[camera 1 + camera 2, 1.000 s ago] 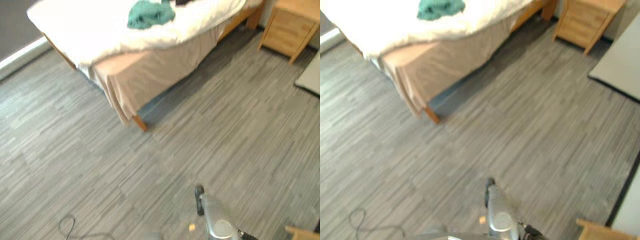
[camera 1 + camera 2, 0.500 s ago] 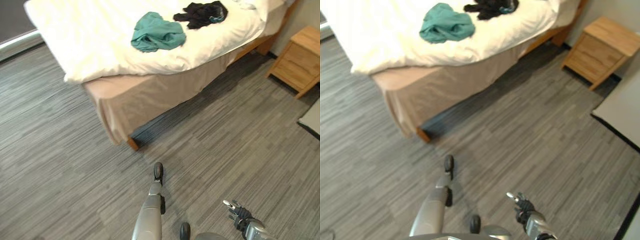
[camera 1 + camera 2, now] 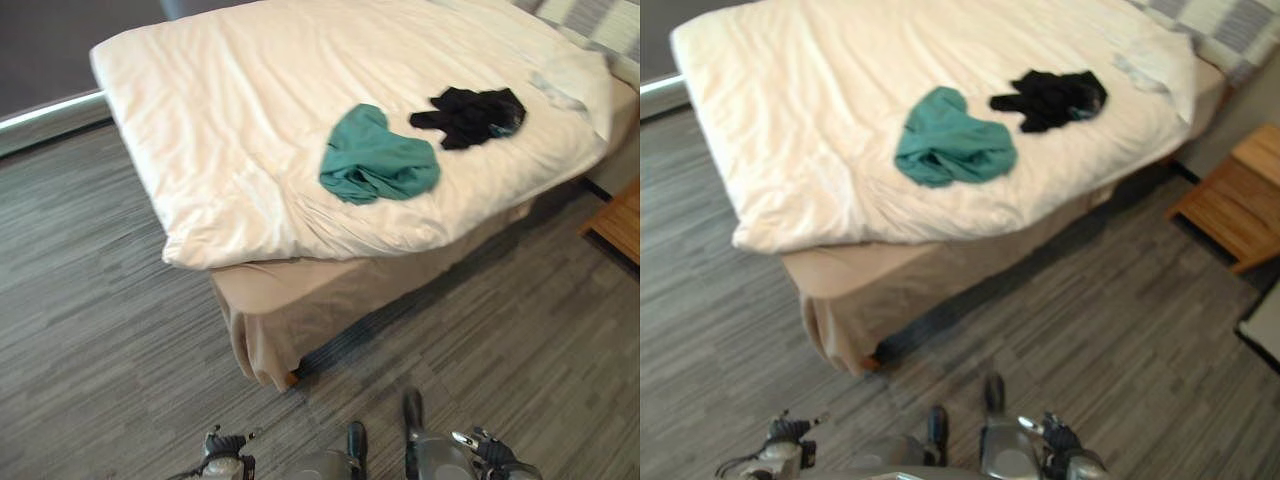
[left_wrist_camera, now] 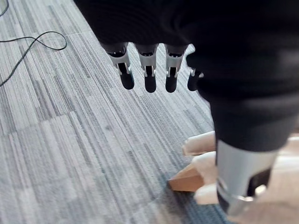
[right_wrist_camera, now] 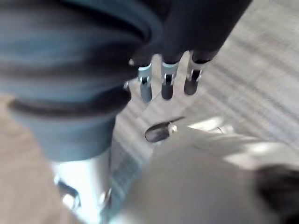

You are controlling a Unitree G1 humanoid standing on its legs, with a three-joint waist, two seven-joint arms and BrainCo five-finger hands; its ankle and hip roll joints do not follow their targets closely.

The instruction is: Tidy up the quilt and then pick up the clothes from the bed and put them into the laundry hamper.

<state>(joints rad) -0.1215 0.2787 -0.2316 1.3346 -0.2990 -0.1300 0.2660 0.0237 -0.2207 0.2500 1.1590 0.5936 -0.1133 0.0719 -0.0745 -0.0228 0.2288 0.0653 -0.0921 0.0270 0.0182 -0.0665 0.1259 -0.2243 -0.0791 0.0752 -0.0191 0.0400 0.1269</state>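
A cream quilt point(image 3: 250, 130) lies spread over the bed, which has a beige skirt point(image 3: 330, 310) below it. On the quilt rests a crumpled teal garment point(image 3: 378, 160), and a black garment point(image 3: 470, 113) lies a little beyond it toward the headboard. My left hand point(image 3: 225, 462) hangs low over the floor near the bed's corner, fingers point(image 4: 147, 77) straight and holding nothing. My right hand point(image 3: 490, 452) sits low at the other side, its fingers point(image 5: 166, 81) straight and empty too.
A wooden nightstand point(image 3: 1240, 195) stands to the right of the bed. A wooden bed leg point(image 4: 184, 179) shows at the near corner under the skirt. Grey striped carpet point(image 3: 90, 320) surrounds the bed. A pillow point(image 3: 1225, 25) lies at the head end.
The camera has swung up and toward the bed, which now takes up most of the view. My left hand has come into sight at the bottom edge.
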